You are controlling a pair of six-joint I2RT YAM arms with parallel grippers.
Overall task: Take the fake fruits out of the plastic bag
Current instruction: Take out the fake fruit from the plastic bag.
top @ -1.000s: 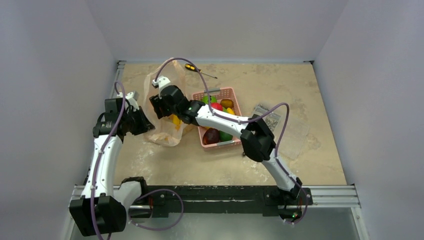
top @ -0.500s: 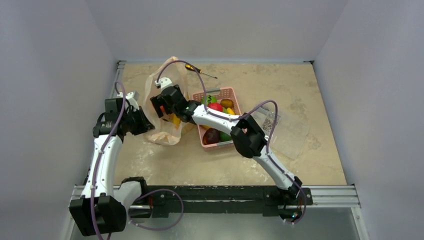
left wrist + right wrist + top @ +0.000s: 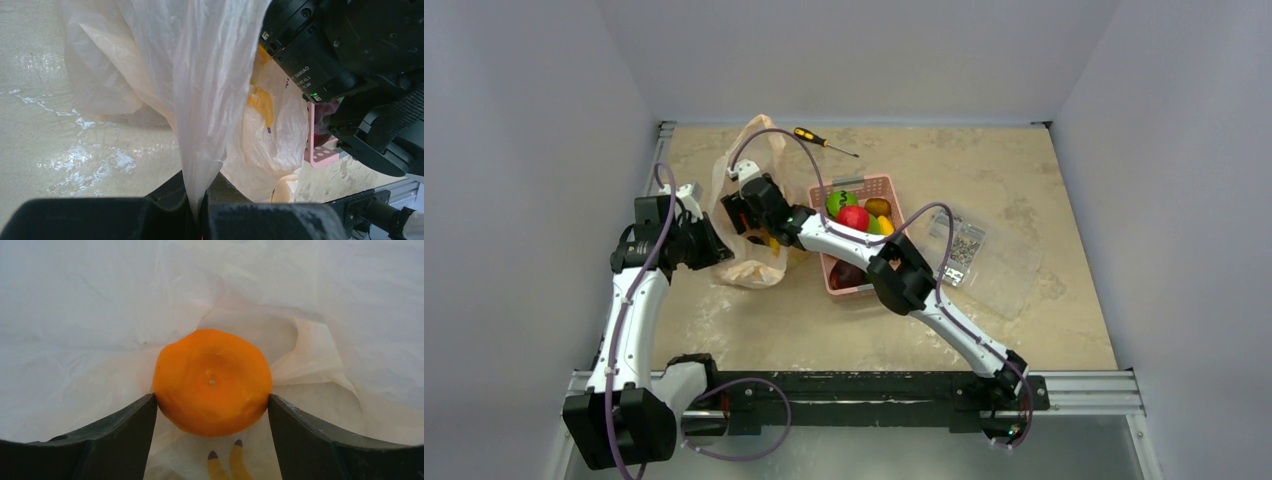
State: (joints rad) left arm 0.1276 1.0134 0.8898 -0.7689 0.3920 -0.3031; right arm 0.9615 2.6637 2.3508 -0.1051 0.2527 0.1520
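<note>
Inside the plastic bag, on the right wrist view, grasping the orange with the right gripper, both fingers touching its sides. Peeking just below, two yellow tips with dark ends, probably the bananas. For doing this well, by my judgement: squeezing firmly, since glossy and round, then drawing slowly straight back through the mouth, not catching film between pad and fruit.

On the left wrist view, clenching a fold of the bag between the jaws of the left gripper, stretching the film upward and holding the mouth open beside the right arm. Better not loosening this pinch during the lift.

From above, standing on the left part of a tan, stone-patterned table, the bag. Just to its right, the pink basket, already carrying the red apple and a green round one. Lying further off, a screwdriver at the back and a clear packet at the right. Closing around on three sides, plain grey walls.
</note>
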